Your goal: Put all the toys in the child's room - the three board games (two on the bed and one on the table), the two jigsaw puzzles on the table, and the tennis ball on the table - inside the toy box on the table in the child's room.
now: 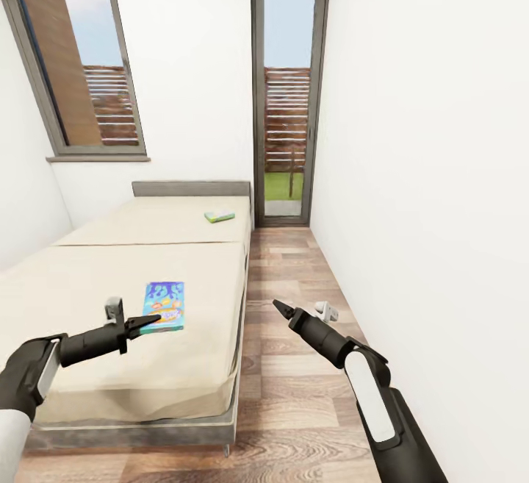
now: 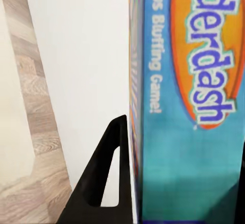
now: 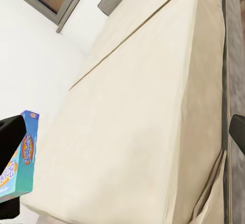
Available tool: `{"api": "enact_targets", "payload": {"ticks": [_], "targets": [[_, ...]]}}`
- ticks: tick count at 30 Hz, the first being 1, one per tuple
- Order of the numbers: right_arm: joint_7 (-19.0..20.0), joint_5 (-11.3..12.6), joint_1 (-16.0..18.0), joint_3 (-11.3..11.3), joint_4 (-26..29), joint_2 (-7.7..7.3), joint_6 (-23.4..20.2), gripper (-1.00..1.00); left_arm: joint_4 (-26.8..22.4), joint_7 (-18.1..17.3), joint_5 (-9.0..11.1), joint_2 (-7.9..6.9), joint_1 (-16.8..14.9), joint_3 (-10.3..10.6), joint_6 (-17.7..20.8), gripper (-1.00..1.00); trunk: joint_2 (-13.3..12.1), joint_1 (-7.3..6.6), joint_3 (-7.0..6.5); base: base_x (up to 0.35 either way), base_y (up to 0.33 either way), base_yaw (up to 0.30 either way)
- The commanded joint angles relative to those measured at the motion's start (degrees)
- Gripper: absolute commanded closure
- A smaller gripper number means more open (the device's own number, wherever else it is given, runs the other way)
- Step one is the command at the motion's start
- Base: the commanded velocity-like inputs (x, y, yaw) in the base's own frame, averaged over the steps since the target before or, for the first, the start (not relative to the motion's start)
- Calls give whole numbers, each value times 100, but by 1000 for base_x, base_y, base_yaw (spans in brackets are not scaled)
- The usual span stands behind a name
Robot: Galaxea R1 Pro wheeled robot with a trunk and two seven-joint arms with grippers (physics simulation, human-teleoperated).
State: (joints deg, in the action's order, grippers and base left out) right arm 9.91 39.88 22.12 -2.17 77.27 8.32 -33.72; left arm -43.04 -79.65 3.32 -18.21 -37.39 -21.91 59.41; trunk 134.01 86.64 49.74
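Left pincer is out over the near half of the bed, clenched on the blue game. The wrist cam shows a black finger pressed right against the box edge, so it's properly grasped. Further back, by the headboard, the green-edged game lies flat on the mattress. Right pincer hangs over the wood floor beside the bed, fingers spread apart, holding nothing.

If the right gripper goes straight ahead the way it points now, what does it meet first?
Probably the top of the mattress: the right gripper points up-left over floor toward the mattress. Depth is unclear.
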Motion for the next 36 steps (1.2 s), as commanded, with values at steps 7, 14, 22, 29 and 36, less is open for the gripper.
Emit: {"api": "enact_targets", "payload": {"ticks": [7, 14, 22, 29, 36], "targets": [[-91, -1, 3, 26, 5, -4, -54, -100, -45, -403, -13, -464, -48, 28, 59, 100, -280, -155, -120, 0, 0, 0], [-575, 16, 3, 5, 7, -5, -67, -100, -47, -1035, -23, -945, -49, 45, 59, 100, -561, -309, -245, 0, 0, 0], [-598, 54, 3, 17, 7, -7, -31, -100, -54, -1035, -17, -1115, -49, 43, 59, 100, -882, -485, -389, -93, 0, 0], [-596, 58, 3, 24, 8, -10, -29, -100, -75, -1035, -16, -1123, -49, 41, 59, 100, -1162, -638, -506, -70, 0, 0], [-596, 75, 3, 37, -1, -6, -37, -100, -110, -1035, -10, -1124, -49, 40, 59, 100, -1443, -792, -575, -3, 0, 0]]}}
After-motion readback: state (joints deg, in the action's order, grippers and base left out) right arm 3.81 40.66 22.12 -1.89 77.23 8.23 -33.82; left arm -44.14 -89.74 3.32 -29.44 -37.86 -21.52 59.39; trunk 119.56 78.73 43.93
